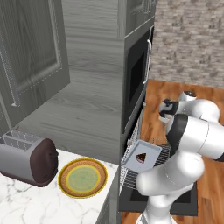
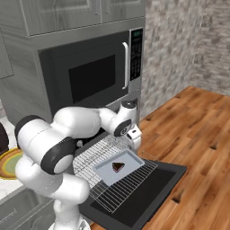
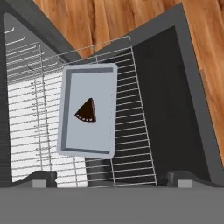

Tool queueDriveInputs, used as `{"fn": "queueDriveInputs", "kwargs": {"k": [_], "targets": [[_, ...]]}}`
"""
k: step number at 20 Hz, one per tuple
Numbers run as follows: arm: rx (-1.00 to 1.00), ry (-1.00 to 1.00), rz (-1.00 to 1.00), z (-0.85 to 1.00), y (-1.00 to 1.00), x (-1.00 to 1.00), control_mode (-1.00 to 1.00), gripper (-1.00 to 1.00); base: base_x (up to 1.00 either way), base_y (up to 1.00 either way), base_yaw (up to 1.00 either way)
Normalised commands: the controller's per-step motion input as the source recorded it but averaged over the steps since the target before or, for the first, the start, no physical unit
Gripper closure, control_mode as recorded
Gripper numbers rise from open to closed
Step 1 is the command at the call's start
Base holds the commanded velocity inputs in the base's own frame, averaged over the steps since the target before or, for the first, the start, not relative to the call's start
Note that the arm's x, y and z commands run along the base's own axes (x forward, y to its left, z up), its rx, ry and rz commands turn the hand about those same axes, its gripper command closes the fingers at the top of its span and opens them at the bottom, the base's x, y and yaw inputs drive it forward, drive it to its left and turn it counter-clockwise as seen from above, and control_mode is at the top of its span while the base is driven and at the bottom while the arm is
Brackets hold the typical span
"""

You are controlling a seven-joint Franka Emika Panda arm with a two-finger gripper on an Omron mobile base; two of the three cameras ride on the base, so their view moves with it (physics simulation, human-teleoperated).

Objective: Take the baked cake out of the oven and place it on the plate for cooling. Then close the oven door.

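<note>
From the left base view, I see the baked cake (image 1: 141, 157) sitting on a grey baking tray (image 1: 142, 156) on the pulled-out wire rack (image 1: 131, 168), above the dropped oven door (image 1: 192, 197). The plate (image 1: 82, 177) waits on the marble worktop (image 1: 26, 203), left of the oven, beside a toaster (image 1: 28, 159).

In the right base view, my claw (image 2: 134, 139) hangs above the rack's far edge, the cake (image 2: 118, 167) lying below it and toward the base.

Through the hand view, the fingertips (image 3: 43, 178) stand spread wide, holding nothing. The cake (image 3: 86, 111) sits ahead of them, offset toward the left tip, its point aimed up-frame; the tray (image 3: 89, 110) runs lengthwise away from the claw.

I can read no brand or writing; the microwave keypad (image 2: 137, 54) is too blurred.
</note>
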Motion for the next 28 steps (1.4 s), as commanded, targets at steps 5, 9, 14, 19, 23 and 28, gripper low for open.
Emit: {"fn": "queueDriveInputs", "kwargs": {"k": [5,9,14,19,23,28], "targets": [[0.09,0.0,0.1,-0.38,0.01,0.18,-1.0,-1.0,0.0,0.0,0.0],[0.04,0.0,0.05,-0.34,0.12,0.3,-1.0,-1.0,0.0,0.0,0.0],[0.0,0.0,0.0,-0.29,0.14,0.26,-1.0,-1.0,0.0,0.0,0.0],[0.0,0.0,0.0,-0.36,0.03,0.21,-1.0,-1.0,0.0,0.0,0.0],[0.0,0.01,0.0,-0.42,0.02,0.12,-1.0,-1.0,0.0,0.0,0.0],[0.01,0.01,0.0,-0.4,0.04,0.11,-1.0,-1.0,0.0,0.0,0.0]]}}
